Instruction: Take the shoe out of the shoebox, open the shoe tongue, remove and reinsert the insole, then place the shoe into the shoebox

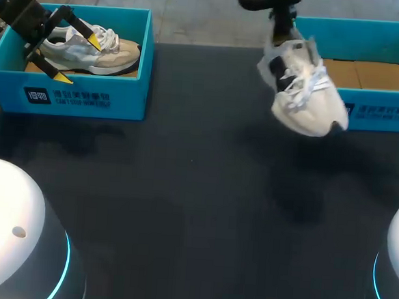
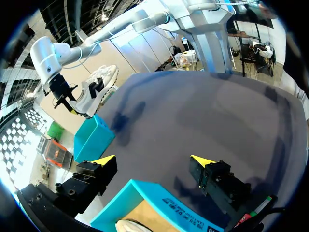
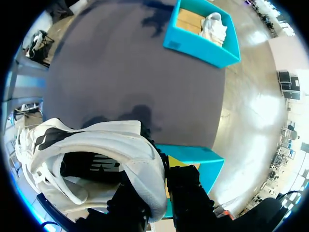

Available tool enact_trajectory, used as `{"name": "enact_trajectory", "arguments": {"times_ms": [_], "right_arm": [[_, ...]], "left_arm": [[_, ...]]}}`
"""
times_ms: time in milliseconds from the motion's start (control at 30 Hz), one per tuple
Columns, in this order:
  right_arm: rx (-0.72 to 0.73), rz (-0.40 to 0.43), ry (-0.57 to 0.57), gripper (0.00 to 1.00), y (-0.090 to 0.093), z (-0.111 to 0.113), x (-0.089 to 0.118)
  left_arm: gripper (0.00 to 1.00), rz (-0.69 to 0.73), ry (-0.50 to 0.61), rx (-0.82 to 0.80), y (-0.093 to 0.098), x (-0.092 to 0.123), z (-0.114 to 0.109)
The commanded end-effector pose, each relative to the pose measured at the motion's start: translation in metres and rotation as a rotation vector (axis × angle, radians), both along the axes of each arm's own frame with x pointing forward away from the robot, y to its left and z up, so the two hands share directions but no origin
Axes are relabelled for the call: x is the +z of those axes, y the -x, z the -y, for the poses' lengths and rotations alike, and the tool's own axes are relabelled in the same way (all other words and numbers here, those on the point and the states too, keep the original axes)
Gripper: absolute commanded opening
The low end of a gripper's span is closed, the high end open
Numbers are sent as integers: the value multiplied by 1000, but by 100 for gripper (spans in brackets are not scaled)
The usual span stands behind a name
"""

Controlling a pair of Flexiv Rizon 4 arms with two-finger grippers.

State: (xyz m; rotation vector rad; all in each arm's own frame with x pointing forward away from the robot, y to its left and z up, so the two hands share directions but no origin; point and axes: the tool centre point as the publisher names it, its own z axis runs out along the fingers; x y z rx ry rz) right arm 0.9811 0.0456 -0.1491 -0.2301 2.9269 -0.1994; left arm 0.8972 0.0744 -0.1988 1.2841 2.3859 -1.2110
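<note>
The right tool [image 3: 164,193] grips the white shoe [image 1: 306,95] by its heel collar, one finger inside and one outside. It holds the shoe in the air, toe tilted down, above the dark desk [image 1: 196,190] just beside the right shoebox [image 1: 384,111] (only a cardboard floor shows inside it). The left tool [image 1: 79,60] hangs with fingers spread wide over the left shoebox [image 1: 86,100], where a second shoe [image 1: 114,51] lies on its sole; whether the tips touch it I cannot tell.
</note>
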Motion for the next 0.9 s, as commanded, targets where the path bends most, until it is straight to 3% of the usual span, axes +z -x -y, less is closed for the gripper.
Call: {"name": "enact_trajectory", "arguments": {"times_ms": [33, 667, 900], "right_arm": [[8, 4, -28, 0, -10, 34, -3], [-112, 40, 13, 0, -60, 169, 4], [-119, 41, 39, 0, -67, 197, 5]], "left_arm": [[100, 0, -3, -2, 0, 0, 0], [100, 0, -3, -2, 0, 0, 0], [100, 0, -3, -2, 0, 0, 0]]}}
